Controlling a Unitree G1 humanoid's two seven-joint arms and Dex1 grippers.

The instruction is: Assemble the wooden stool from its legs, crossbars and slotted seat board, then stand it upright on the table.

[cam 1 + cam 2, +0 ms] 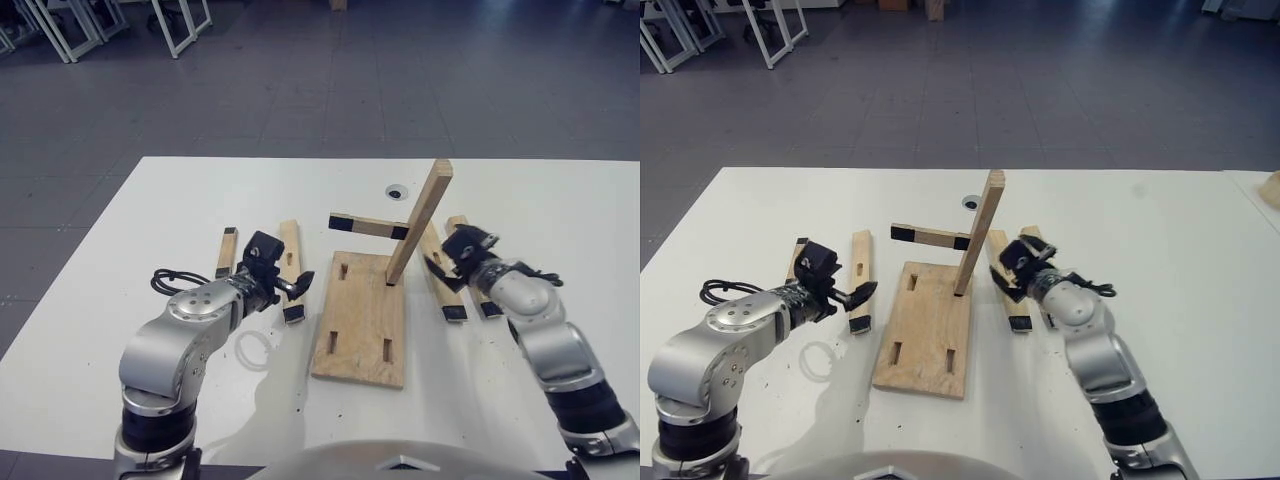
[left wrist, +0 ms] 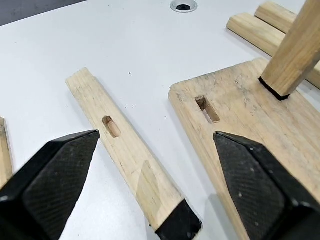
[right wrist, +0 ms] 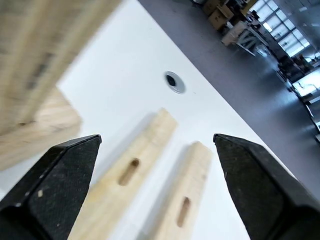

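Below the spread left tool point(image 2: 156, 186) lies one loose leg point(image 2: 122, 150).

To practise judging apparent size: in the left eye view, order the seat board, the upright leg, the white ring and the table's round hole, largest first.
1. seat board
2. upright leg
3. white ring
4. round hole
The white ring lies nearer the camera than the round hole, so that last pair is unsure.
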